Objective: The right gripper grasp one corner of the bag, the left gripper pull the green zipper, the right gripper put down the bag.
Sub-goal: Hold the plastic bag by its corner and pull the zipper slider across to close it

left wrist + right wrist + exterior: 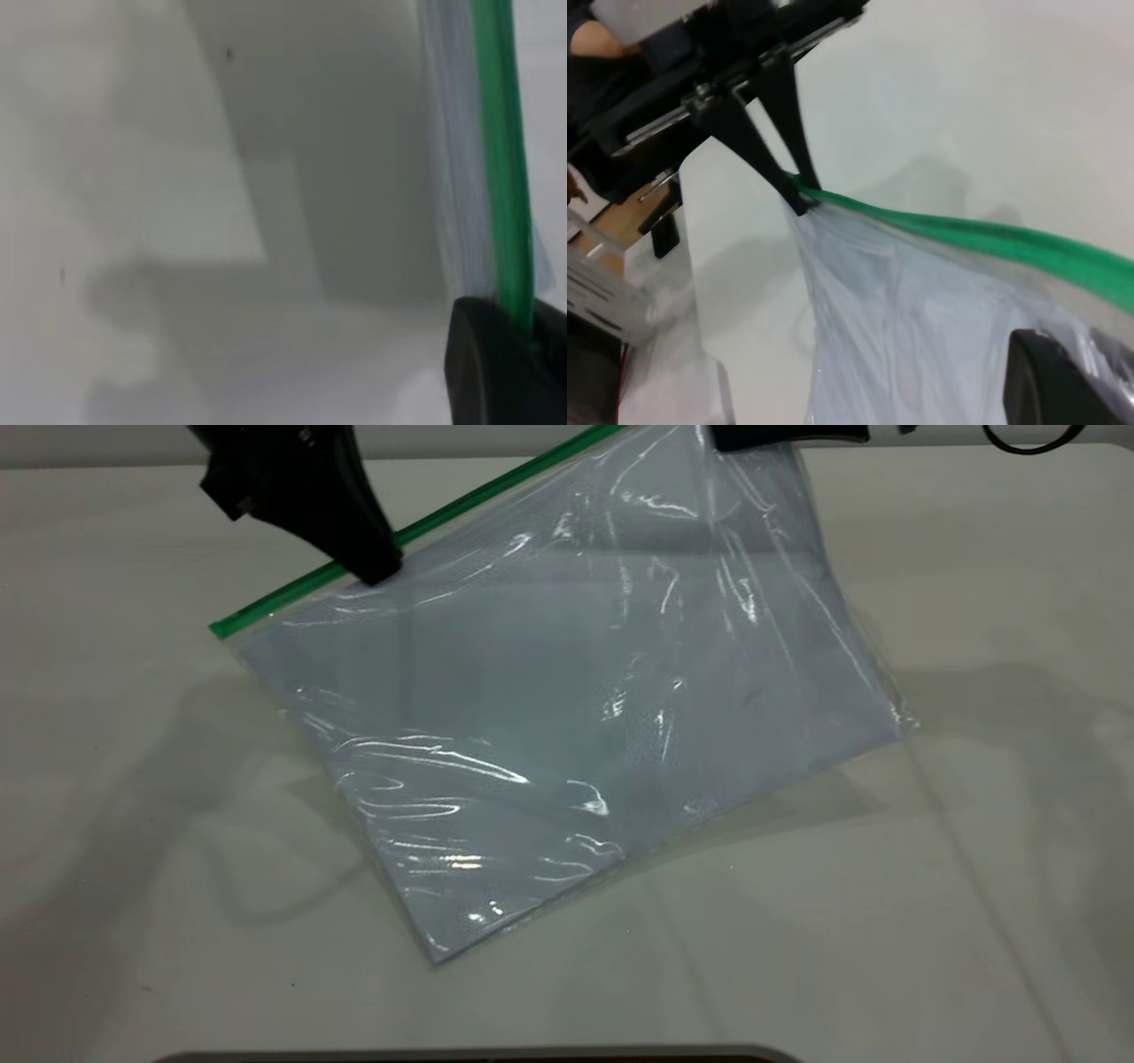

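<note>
Bag [567, 717], glossy, crinkled, paper inside, hangs tilted with its low corner on the counter [133, 824], right hand [780, 436] pinching its raised corner; my left hand [376, 567], closed on the green zipper [275, 598], should pull straight along the strip.

The bag [567, 717] hangs tilted over the middle of the tabletop [974, 868], its lowest corner touching or nearly touching the surface. The left tool [376, 567] is closed on the green zipper [292, 593], blocking that edge; the right tool [753, 436] holds the upper corner. Bare tabletop lies open to the left, right and front of the bag.
</note>
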